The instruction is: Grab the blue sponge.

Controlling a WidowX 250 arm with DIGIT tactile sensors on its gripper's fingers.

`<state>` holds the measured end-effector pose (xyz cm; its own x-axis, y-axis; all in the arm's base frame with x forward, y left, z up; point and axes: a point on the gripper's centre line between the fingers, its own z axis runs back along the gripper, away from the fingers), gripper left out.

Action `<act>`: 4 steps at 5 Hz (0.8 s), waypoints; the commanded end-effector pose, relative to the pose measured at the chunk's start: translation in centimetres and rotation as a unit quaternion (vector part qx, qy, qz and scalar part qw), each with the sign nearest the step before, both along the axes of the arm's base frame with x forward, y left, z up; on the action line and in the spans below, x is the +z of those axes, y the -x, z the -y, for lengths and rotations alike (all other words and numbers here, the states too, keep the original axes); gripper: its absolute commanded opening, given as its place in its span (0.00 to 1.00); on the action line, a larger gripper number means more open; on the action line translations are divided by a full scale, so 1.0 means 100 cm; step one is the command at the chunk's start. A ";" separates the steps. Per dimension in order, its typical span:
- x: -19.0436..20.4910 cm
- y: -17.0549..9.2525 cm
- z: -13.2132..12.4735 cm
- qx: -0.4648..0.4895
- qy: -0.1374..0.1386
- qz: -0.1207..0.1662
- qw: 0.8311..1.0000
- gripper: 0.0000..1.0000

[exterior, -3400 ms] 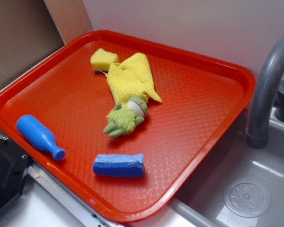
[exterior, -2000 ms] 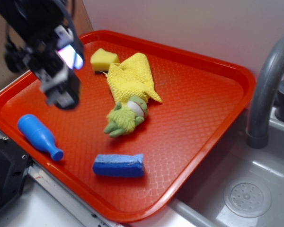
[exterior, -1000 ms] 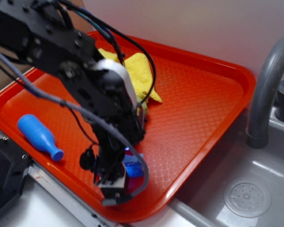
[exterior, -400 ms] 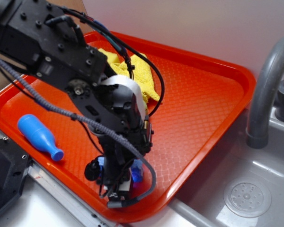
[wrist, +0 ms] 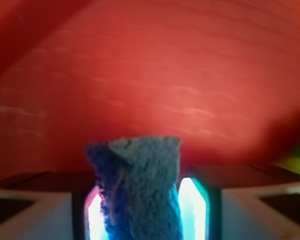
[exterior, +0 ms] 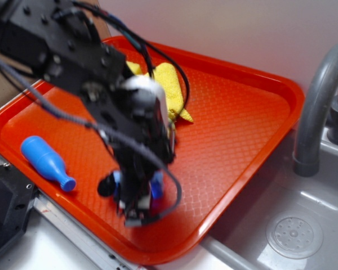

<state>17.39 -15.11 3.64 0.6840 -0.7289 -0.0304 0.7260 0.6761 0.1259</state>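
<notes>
The blue sponge (wrist: 140,190) is squeezed upright between my two fingers in the wrist view, its rough top edge sticking out past the fingertips. My gripper (wrist: 146,212) is shut on it. In the exterior view the black arm covers the middle of the red tray (exterior: 242,129). The gripper (exterior: 136,197) hangs near the tray's front edge, with a bit of the blue sponge (exterior: 156,185) showing beside the fingers. The frame is blurred, and the sponge seems to be held just above the tray floor.
A smooth blue toy bottle (exterior: 46,162) lies at the tray's left front. A yellow cloth (exterior: 172,93) lies behind the arm. The arm hides the green plush toy and most of the yellow sponge. A grey tap (exterior: 318,107) and a sink (exterior: 296,230) stand to the right.
The arm came in from the upper left and went down over the blue sponge. The fingers shut on it, and the gripper has now risen slightly with the sponge in it.
</notes>
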 end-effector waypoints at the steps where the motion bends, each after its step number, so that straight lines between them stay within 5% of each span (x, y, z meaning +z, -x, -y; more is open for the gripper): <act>1: 0.095 -0.028 -0.037 0.151 0.054 0.057 0.985 0.00; 3: 0.181 -0.020 -0.098 0.387 0.002 0.098 0.917 0.00; 4: 0.199 -0.013 -0.109 0.498 0.008 0.130 0.857 0.00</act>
